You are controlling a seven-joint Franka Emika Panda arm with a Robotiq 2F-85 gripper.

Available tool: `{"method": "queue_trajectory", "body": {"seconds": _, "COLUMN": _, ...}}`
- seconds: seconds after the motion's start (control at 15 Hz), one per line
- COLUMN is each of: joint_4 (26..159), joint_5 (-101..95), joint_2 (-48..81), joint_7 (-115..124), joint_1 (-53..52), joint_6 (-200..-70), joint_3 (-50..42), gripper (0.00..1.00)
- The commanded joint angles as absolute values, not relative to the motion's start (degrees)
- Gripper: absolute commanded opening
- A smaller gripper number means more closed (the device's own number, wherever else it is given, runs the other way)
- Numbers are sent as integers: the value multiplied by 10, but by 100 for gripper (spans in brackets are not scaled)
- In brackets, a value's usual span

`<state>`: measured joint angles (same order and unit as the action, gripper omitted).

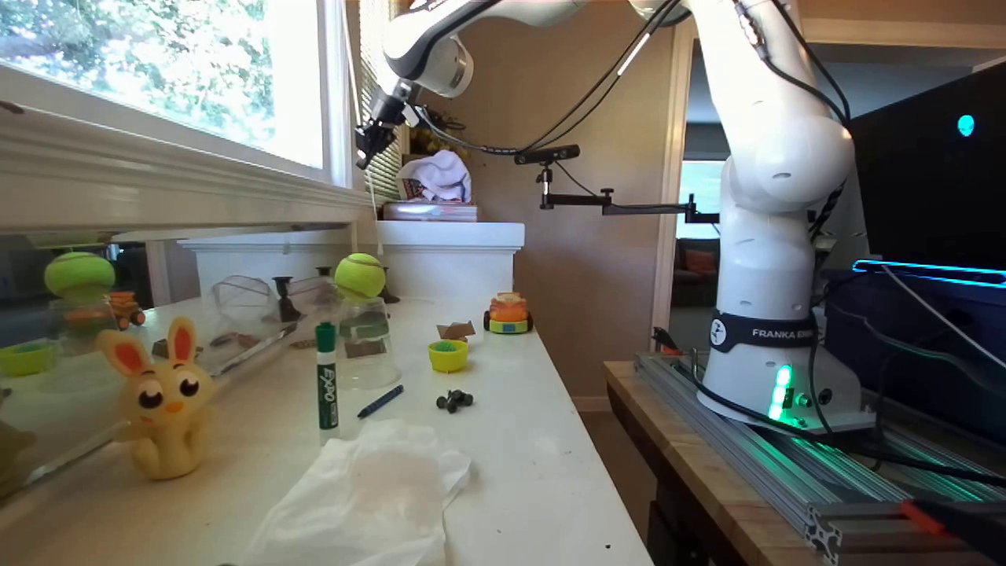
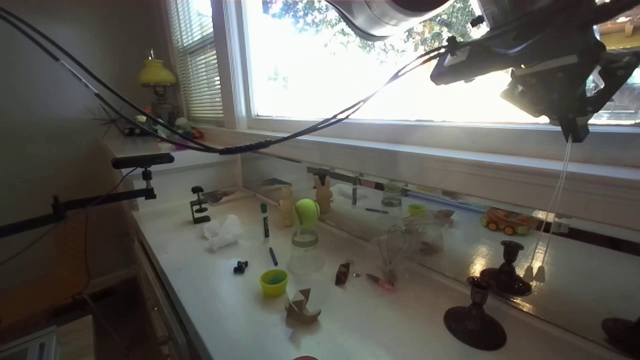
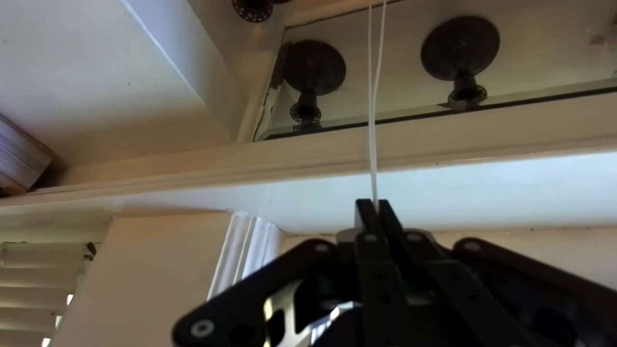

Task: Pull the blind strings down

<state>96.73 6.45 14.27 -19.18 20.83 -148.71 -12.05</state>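
Slim black fingers [image 3: 365, 217] were pinched together at their tips on the pale blind strings [image 3: 372, 135], which ran out from between them and hung down toward the worktop [image 2: 215, 290]. Strings so thin left almost no gap, so the fingers met nearly face to face, and the hold relied on pressure and friction rather than on any shape to hook. In an exterior view, the lower lengths dropped past the sill [image 2: 400, 151] to what looked like small weights [image 2: 539, 274], apparently near a dark candle holder [image 2: 475, 332]; those presumably kept the strings hanging straight. The hold lay well above them, near the window [image 2: 310, 85], a height that left room for a downward stroke. The arm [image 1: 770, 157] reached high across the worktop with its far end angled down, which suited such a stroke. Catching the strings seemed done, and drawing them down looked to be the step in hand, though nothing told how far along it was. A quick tug could let them slide through, since smooth string would offer little bite. Low down, the fingers might also scrape the sill or topple the candle holder, so a slow pull, kept a little out from both, seemed the safer choice.
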Motion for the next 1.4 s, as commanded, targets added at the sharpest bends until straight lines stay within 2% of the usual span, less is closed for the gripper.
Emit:
{"method": "queue_trajectory", "body": {"seconds": 0.0, "joint_4": 976, "joint_5": 66, "joint_2": 162, "joint_7": -175, "joint_1": 210, "joint_6": -1465, "joint_3": -120, "gripper": 1}}
{"method": "queue_trajectory", "body": {"seconds": 1.33, "joint_4": 984, "joint_5": 80, "joint_2": 196, "joint_7": -182, "joint_1": 219, "joint_6": -1405, "joint_3": -114, "gripper": 1}}
